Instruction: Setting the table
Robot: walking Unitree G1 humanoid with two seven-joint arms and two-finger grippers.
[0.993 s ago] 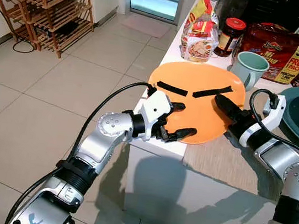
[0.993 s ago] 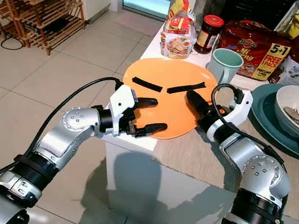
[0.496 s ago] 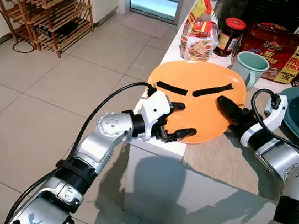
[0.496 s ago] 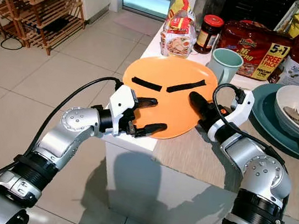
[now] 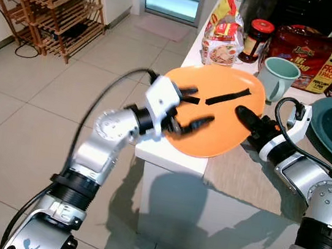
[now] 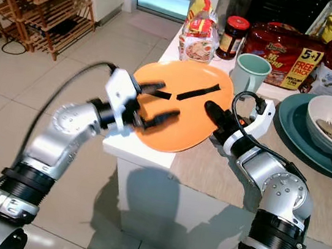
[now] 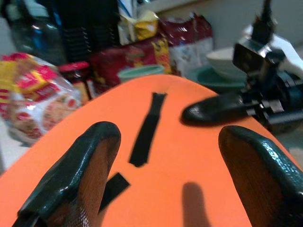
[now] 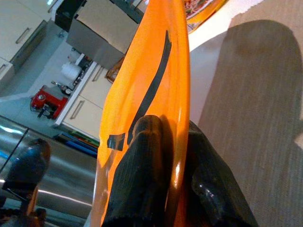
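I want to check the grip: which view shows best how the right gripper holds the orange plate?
Right wrist view: the right gripper pinches the orange plate rim between both fingers. Eye views show it from above; left wrist view from across.

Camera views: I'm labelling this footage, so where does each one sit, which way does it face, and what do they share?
Left eye view: on the head, facing forward and down at the orange plate held above the counter; both arms show.
Right eye view: same scene, shifted; right gripper pinches the plate rim.
Left wrist view: along the open left gripper across the plate top.
Right wrist view: along its fingers clamping the rim.
Shared: the plate's black tape strips.
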